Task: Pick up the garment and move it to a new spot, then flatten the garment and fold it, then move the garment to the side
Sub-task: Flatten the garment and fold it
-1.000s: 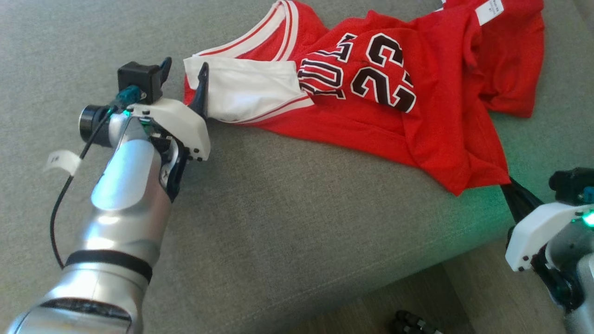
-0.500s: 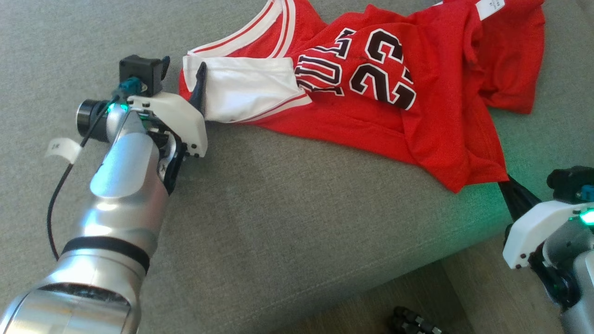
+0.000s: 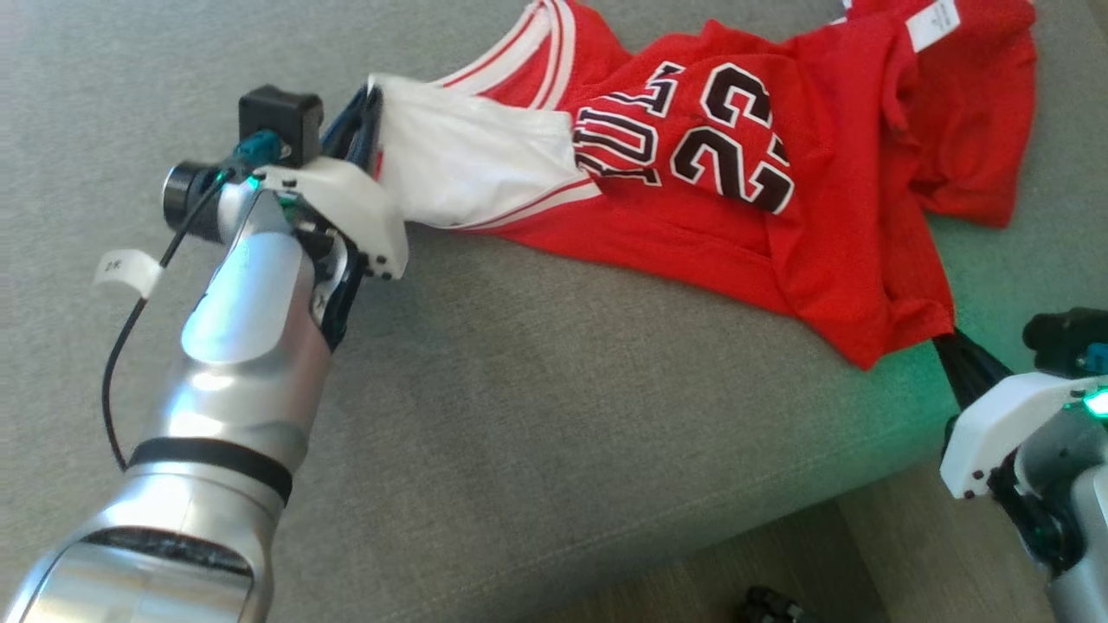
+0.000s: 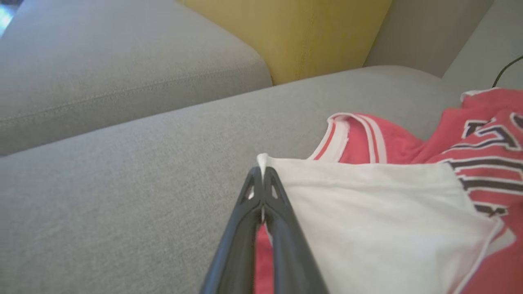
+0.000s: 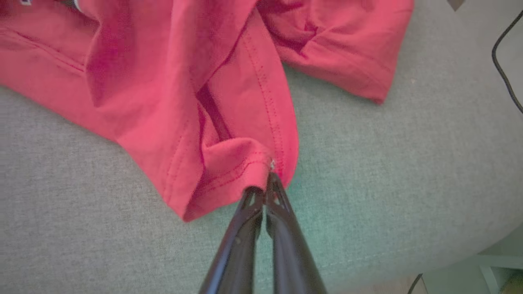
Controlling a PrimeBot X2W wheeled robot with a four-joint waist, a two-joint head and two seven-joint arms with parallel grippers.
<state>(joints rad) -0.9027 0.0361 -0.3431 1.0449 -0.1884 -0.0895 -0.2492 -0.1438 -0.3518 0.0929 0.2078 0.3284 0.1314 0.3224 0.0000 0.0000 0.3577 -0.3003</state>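
The garment (image 3: 718,208) is a red jersey with white trim, black numbers and a white panel (image 4: 376,212), lying rumpled across the grey sofa seat. My left gripper (image 3: 368,108) is shut on the white panel's corner (image 4: 261,161) at the jersey's left end; in the left wrist view its fingers (image 4: 261,192) pinch the cloth. My right gripper (image 3: 948,339) is shut on the red hem (image 5: 249,171) at the jersey's lower right corner, near the cushion's front edge.
The grey sofa cushion (image 3: 537,381) stretches wide and bare in front of the jersey. A yellow cushion (image 4: 310,32) stands at the back, and a second grey cushion (image 4: 102,69) lies to the left. The floor (image 3: 883,554) shows past the seat's front edge.
My left gripper has closed from open onto the white corner of the jersey and lifted it slightly. The right gripper keeps its hold on the hem. The camera has shifted a little.
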